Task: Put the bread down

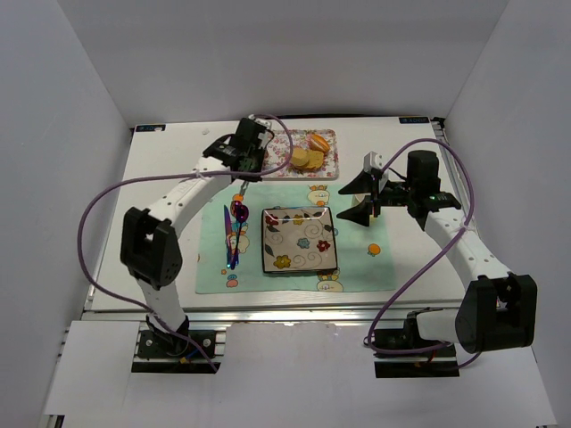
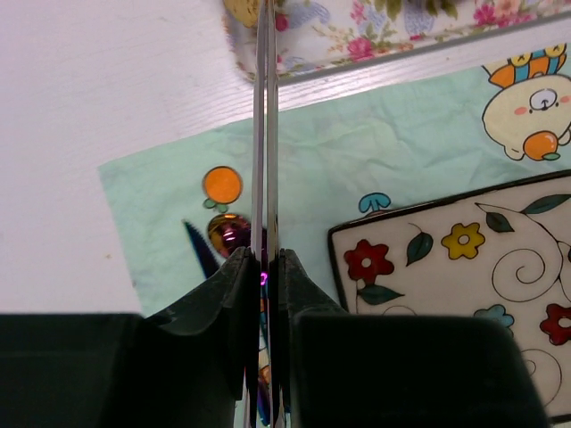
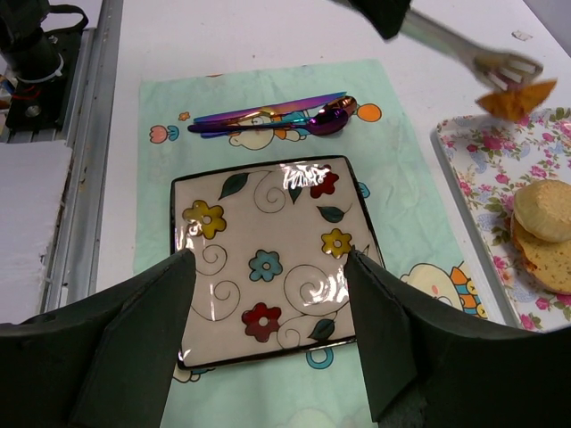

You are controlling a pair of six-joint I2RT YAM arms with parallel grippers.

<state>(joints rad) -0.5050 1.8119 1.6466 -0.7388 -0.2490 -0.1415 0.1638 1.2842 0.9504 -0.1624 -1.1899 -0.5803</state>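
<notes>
My left gripper [image 1: 243,169] [image 2: 265,259] is shut on thin metal tongs [image 2: 265,134] [image 3: 455,40]. In the right wrist view the tong tips pinch the bread [image 3: 515,96], a small golden-brown piece, in the air by the near-left corner of the floral tray [image 3: 486,192] [image 1: 332,153]. In the left wrist view only an edge of the bread [image 2: 241,9] shows. The square flowered plate [image 1: 265,241] [image 3: 259,223] [image 2: 446,267] sits on the green placemat. My right gripper [image 1: 366,198] [image 3: 268,259] is open and empty, hovering right of the plate.
Round golden slices [image 1: 306,159] [image 3: 544,209] and a darker roll [image 1: 318,143] lie on the tray. An iridescent spoon [image 1: 237,214] [image 3: 321,120] and other cutlery [image 3: 268,114] lie on the placemat [image 1: 214,259] left of the plate. White walls enclose the table.
</notes>
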